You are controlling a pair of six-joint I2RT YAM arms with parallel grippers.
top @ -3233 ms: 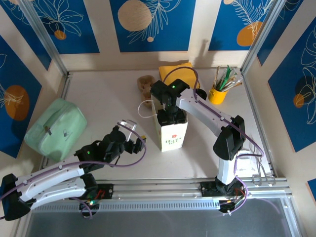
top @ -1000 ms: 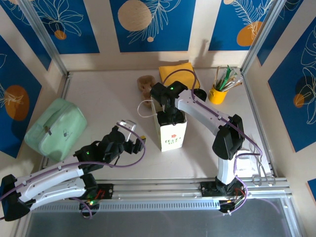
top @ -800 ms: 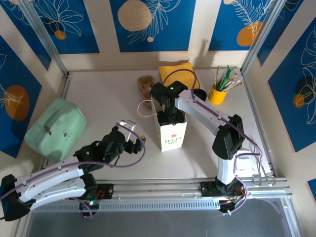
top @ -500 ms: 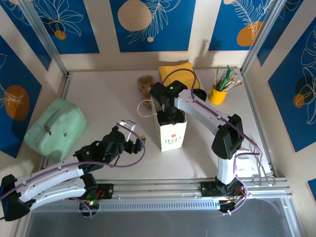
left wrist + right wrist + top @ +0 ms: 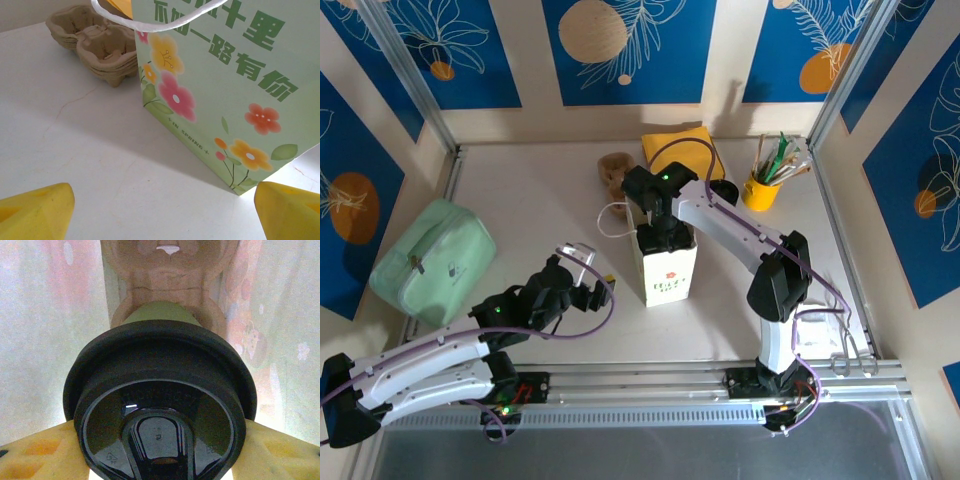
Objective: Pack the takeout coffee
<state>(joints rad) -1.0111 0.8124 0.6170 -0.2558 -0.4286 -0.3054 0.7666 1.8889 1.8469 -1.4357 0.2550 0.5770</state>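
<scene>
The takeout coffee [image 5: 160, 405], with its black round lid and greenish side, hangs inside the white flowered paper bag [image 5: 668, 275]. My right gripper [image 5: 160, 450] is shut on it, one yellow finger [image 5: 35, 452] against each side of the lid. A brown cardboard shape [image 5: 167, 270] lies at the bag's bottom below the cup. In the top view the right gripper [image 5: 663, 228] reaches down into the bag's mouth. My left gripper [image 5: 588, 275] is held above the table to the left of the bag, open, with nothing between its yellow fingertips [image 5: 35, 210].
A brown cardboard cup carrier [image 5: 614, 170] sits behind the bag. A yellow cloth [image 5: 680, 145], a black lid [image 5: 725, 190] and a yellow cup of sticks [image 5: 762, 185] stand at the back right. A green pouch [image 5: 430, 260] lies at the left edge.
My right wrist has drifted slightly toward the far side above the bag, and the bag has shifted a little with it. The left arm has stayed still.
</scene>
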